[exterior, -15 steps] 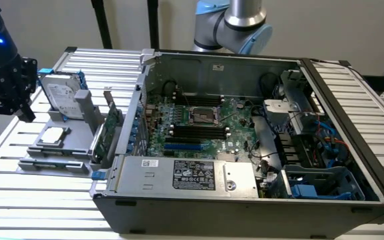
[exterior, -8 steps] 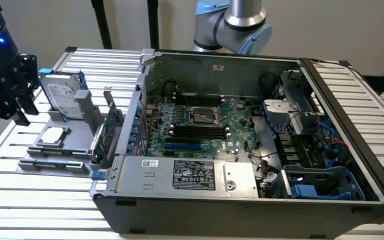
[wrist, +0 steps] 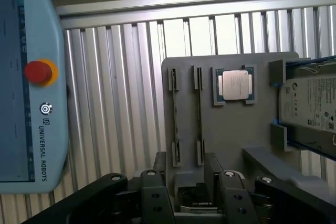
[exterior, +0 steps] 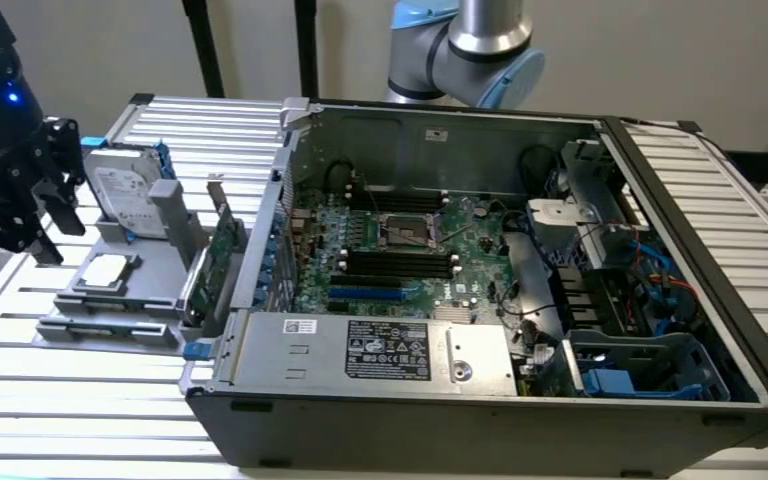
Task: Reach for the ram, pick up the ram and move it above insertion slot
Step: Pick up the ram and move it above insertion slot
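My gripper (wrist: pixel 186 163) is open, with nothing between its two black fingers (wrist: pixel 159 169). It hangs above the grey parts rack (wrist: pixel 247 145). In the exterior view the gripper (exterior: pixel 37 205) is at the far left, high over that rack (exterior: pixel 117 300). Below it are two narrow rack slots. A thin dark edge (wrist: pixel 198 119) runs along one of them; I cannot tell whether this is the ram. The motherboard's long black insertion slots (exterior: pixel 395 262) lie inside the open computer case (exterior: pixel 704 240), well off to the exterior view's right of the gripper.
The rack also holds a processor chip (wrist: pixel 234 85), a silver hard drive (wrist: pixel 310 103) and a tall green expansion card (exterior: pixel 217 265) beside the case wall. A light-blue teach pendant (wrist: pixel 26 77) lies on the slatted table (wrist: pixel 121 93). The arm's base (exterior: pixel 471 50) stands behind the case.
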Robot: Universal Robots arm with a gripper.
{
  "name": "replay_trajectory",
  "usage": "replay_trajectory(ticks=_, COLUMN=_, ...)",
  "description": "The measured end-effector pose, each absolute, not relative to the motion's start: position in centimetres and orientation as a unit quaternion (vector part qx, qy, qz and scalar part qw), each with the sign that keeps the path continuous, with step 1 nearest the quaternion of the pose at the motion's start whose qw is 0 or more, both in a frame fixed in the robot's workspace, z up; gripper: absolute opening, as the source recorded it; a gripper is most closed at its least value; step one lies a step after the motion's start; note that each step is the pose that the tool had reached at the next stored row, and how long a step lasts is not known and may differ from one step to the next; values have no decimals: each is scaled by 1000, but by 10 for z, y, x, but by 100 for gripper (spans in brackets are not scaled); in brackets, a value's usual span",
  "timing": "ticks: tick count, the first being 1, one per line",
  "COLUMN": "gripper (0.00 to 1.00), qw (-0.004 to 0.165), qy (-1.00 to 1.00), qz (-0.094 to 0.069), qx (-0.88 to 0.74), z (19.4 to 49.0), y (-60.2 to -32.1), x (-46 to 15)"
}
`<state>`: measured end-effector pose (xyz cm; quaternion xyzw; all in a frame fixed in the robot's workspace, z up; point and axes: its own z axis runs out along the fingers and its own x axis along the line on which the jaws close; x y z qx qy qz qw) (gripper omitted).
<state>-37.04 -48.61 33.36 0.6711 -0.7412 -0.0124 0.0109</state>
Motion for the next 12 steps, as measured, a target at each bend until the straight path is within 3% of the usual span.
replay_trajectory(ticks=12, gripper=42, qw=11, qy=-741, qz=-12, qx=671, z=312, y=-487, x=-370)
